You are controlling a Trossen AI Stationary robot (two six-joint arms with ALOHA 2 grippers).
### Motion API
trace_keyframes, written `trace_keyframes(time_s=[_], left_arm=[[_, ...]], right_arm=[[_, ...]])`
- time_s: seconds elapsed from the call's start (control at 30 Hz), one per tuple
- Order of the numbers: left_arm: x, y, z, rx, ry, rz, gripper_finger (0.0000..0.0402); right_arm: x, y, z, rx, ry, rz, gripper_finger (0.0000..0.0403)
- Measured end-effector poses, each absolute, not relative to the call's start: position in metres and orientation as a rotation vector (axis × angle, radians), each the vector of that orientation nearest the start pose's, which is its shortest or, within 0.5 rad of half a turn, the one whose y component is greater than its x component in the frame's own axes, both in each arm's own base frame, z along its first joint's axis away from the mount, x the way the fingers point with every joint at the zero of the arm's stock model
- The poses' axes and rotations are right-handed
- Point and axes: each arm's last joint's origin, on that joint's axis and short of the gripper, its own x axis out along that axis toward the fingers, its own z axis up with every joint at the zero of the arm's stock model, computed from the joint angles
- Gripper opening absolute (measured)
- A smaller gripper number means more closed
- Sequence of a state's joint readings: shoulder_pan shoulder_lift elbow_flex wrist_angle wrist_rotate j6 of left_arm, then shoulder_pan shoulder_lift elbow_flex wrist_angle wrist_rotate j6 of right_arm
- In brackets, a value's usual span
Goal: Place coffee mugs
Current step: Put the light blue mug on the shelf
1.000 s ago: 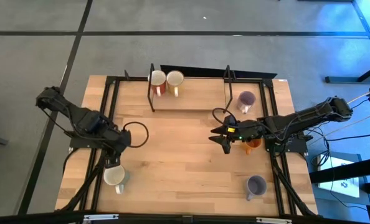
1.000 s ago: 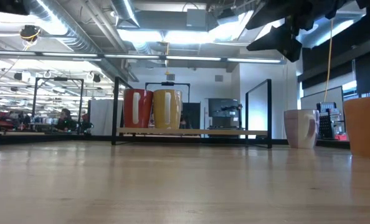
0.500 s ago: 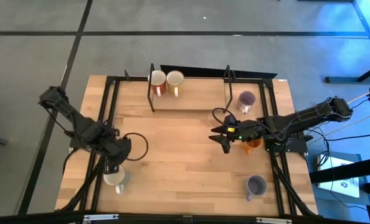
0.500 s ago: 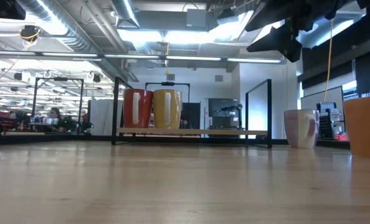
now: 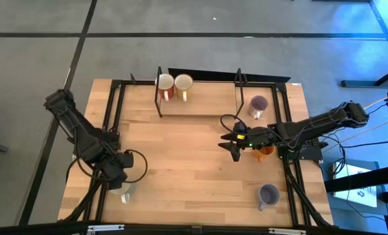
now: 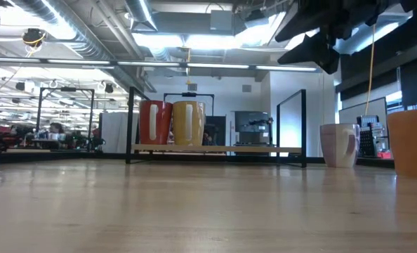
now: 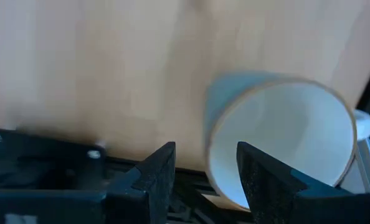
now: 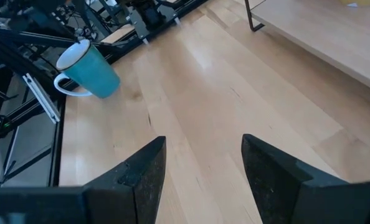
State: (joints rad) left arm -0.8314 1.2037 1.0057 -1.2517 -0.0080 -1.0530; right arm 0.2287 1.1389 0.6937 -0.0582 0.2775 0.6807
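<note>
A coffee mug, teal outside and white inside, stands upright near the table's near left corner, largely under my left gripper. In the left wrist view that gripper is open and points down. One finger is over the mug's mouth and the other is outside its wall; no touch shows. My right gripper hovers open over the table's middle, beside an orange mug. Two pale purple mugs stand on the right side.
A black wire rack at the far edge holds two upright mugs, red and yellow in the low view. Black frame rails run along both table sides. Bare wood lies between the arms.
My left gripper has swung toward the table's near edge and come down, from beside the teal mug to right over it, turning a little on the way. The mug has stayed where it was.
</note>
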Motion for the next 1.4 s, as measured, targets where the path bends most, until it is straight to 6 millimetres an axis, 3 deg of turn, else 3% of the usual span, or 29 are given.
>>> trace_keyframes(time_s=[0.23,0.5,0.63,0.9,1.13,1.4], left_arm=[[0.119,-0.142,0.235,-0.253,1.524,0.136,0.0165],[0.121,-0.144,0.219,-0.251,1.497,0.067,0.0163],[0.120,-0.143,0.215,-0.225,1.509,0.049,0.0138],[0.125,-0.142,0.216,-0.158,1.485,-0.039,0.0021],[0.141,-0.136,0.226,-0.197,1.424,-0.039,0.0020],[0.183,-0.114,0.257,-0.228,1.280,-0.013,0.0020]], right_arm=[[0.236,0.047,0.246,0.544,0.444,-0.209,0.0198],[0.236,0.047,0.246,0.546,0.444,-0.209,0.0198],[0.236,0.047,0.246,0.545,0.444,-0.210,0.0198],[0.236,0.047,0.246,0.539,0.452,-0.194,0.0198],[0.236,0.049,0.246,0.526,0.475,-0.144,0.0198],[0.233,0.050,0.249,0.417,0.483,-0.062,0.0198]])
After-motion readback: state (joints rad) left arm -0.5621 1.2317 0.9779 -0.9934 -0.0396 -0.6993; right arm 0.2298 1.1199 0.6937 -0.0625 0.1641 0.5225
